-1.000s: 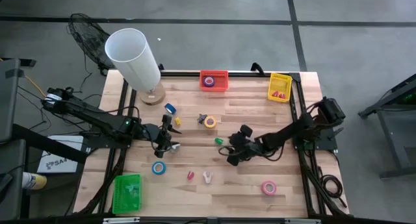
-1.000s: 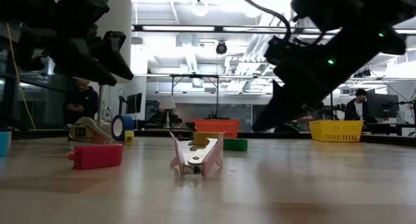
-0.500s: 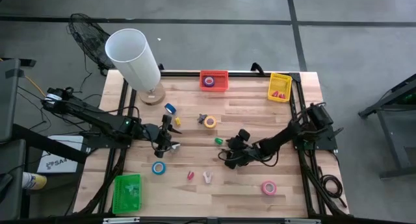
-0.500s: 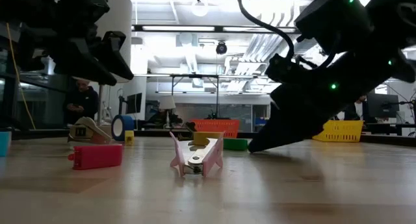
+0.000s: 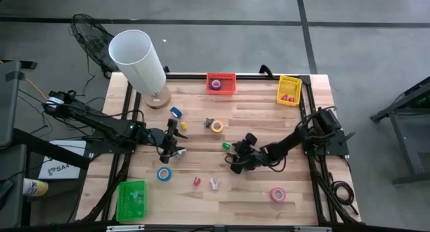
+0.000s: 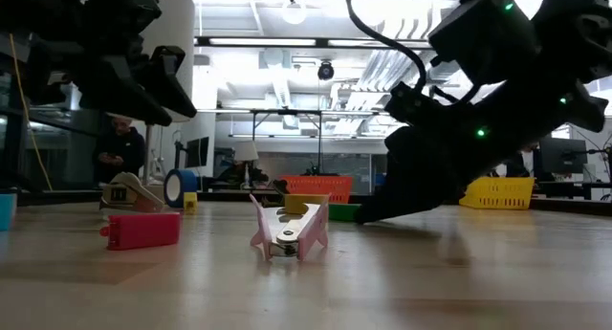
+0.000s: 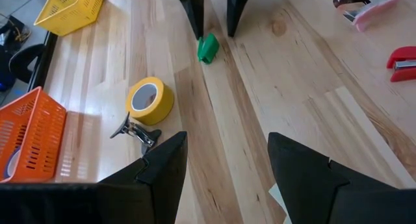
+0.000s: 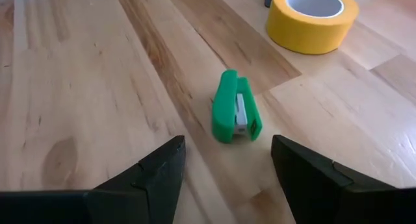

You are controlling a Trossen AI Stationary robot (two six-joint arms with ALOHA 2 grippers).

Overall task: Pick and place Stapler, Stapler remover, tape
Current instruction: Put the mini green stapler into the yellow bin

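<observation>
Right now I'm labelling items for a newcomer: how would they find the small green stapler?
Start at the orange basket on the table's far edge, then come down past the yellow tape roll. The green stapler lies just beyond it, before the open right gripper. It is the only green, solid, non-ring piece mid-table.

On the wooden desk [image 5: 255, 118], the right tool [image 5: 233, 158] is seen low near the centre, just beside a small green stapler [image 5: 226, 146]. The left tool [image 5: 176, 139] is placed left of centre. A yellow tape roll [image 5: 217, 126] lies beyond the stapler, a blue tape roll [image 5: 164, 173] nearer left, a pink tape roll [image 5: 277, 194] nearer right
</observation>
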